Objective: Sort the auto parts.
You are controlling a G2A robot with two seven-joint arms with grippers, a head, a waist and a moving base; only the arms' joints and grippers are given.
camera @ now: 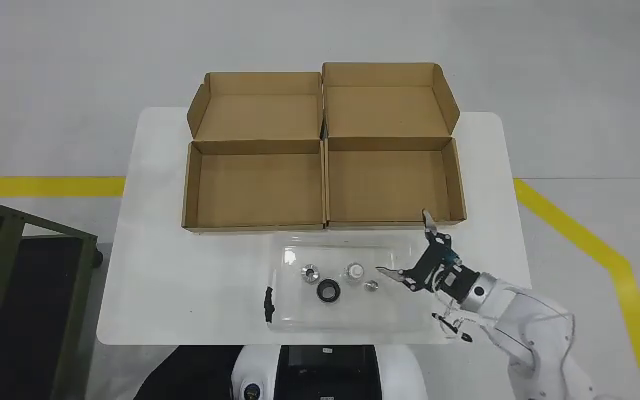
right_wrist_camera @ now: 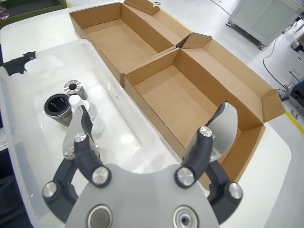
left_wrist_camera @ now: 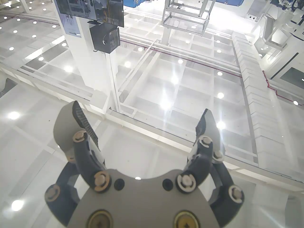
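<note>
Cylinders [right_wrist_camera: 75, 88] of dull metal stand in a glossy clear plastic tray [right_wrist_camera: 128, 129].

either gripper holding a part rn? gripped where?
Nothing is held. The right gripper is open and empty by the clear tray; the left gripper is open and empty too.

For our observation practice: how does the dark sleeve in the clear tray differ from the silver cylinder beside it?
The dark sleeve is wider and darker, with a large open bore; the silver cylinder is slimmer, with a small central hole. Both stand upright in the clear tray.
</note>
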